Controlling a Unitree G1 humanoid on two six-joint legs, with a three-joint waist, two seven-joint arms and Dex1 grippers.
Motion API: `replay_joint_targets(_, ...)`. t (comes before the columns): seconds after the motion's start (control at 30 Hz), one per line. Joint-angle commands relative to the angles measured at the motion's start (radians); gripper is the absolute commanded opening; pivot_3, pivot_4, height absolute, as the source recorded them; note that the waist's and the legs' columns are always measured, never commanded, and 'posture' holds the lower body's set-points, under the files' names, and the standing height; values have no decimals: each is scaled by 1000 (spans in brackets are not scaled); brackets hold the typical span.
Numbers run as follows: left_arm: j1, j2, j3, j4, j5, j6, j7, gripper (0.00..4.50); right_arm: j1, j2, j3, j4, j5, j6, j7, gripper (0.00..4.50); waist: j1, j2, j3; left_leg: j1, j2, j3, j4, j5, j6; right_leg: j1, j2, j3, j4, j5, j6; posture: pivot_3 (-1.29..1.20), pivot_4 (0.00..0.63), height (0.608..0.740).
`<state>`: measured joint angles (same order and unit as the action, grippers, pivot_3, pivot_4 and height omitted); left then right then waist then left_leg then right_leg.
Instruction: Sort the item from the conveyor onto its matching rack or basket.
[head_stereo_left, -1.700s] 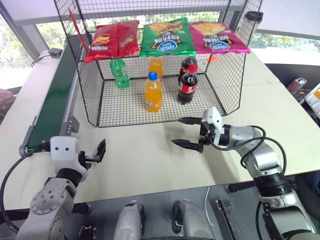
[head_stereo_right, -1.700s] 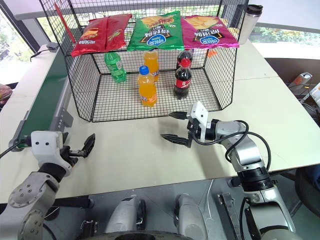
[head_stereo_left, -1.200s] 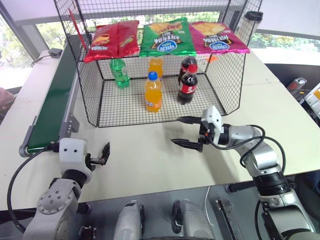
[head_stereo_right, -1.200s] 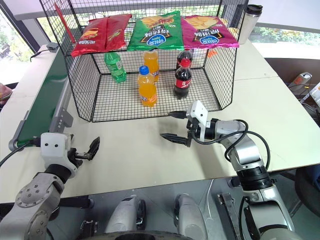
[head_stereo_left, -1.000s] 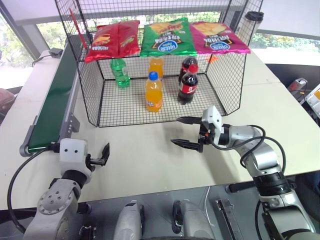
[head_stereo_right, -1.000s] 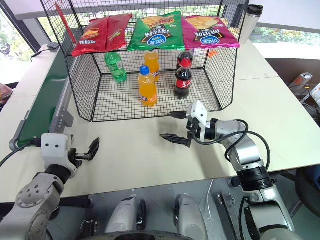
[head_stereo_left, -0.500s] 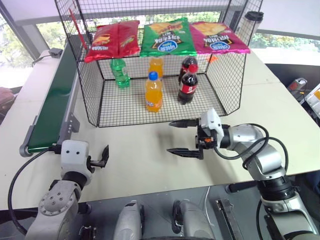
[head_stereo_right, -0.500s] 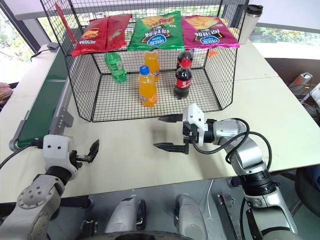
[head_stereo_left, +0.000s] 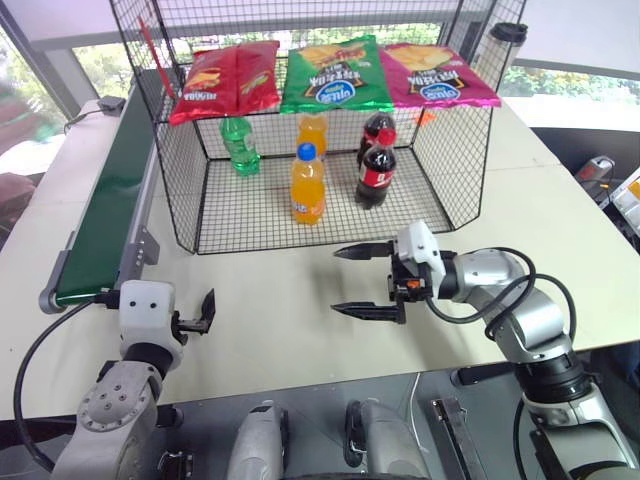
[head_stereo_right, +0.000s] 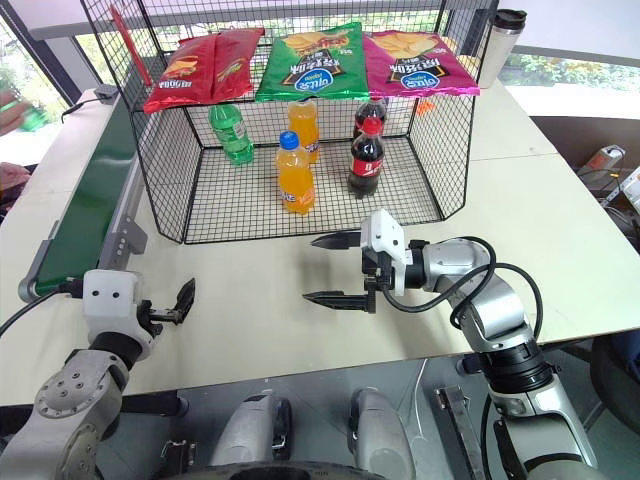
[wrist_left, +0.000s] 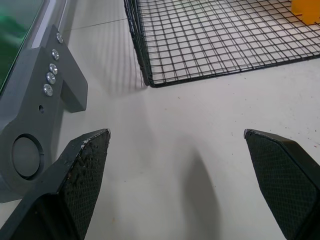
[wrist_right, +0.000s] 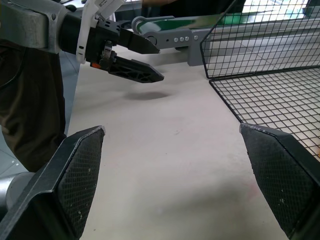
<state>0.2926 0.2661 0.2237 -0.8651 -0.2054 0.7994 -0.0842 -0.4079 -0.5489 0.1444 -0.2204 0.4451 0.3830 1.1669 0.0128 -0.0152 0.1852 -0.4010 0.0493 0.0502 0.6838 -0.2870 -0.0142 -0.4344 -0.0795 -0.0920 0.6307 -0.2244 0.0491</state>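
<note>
The bottle cannot be identified with certainty: a blurred green object (head_stereo_right: 22, 116) sits in a person's hand (head_stereo_right: 8, 108) to the left of the cage (head_stereo_left: 176, 190), beyond the conveyor (head_stereo_left: 105, 210). The conveyor runs along the cage's left wall, and its belt is bare.

Inside the cage, a green bottle (head_stereo_left: 238, 145), two orange bottles (head_stereo_left: 306, 188) and two cola bottles (head_stereo_left: 375, 175) stand upright. Snack bags (head_stereo_left: 335, 75) lie on the sloped shelf above them.

The left gripper (head_stereo_left: 205, 312) hovers over the worktop (head_stereo_left: 270, 330) in front of the cage's left corner, fully open and empty. The right gripper (head_stereo_left: 335, 280) is just in front of the cage, pointing left, wide open and empty.
</note>
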Motion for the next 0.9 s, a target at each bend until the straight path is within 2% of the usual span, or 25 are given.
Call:
replay_joint_targets(0.03, -18, -7, 29, -31, 4, 0, 14, 4465, -7, 0, 3, -13, 2, -23, 2, 4500, 0, 0, 0, 0, 0, 0, 0, 0, 0, 0, 0, 0, 0, 0, 0, 0, 150, 740)
replay_joint_targets(0.63, -80, -17, 95, -27, -1, 27, 29, 4465, -5, -2, 5, 16, -7, -39, 0, 4500, 0, 0, 0, 0, 0, 0, 0, 0, 0, 0, 0, 0, 0, 0, 0, 0, 150, 740)
replay_joint_targets(0.9, -157, -79, 195, -75, -41, 4, 67, 4465, -26, 1, -13, -7, 36, -11, 7, 4500, 0, 0, 0, 0, 0, 0, 0, 0, 0, 0, 0, 0, 0, 0, 0, 0, 150, 740)
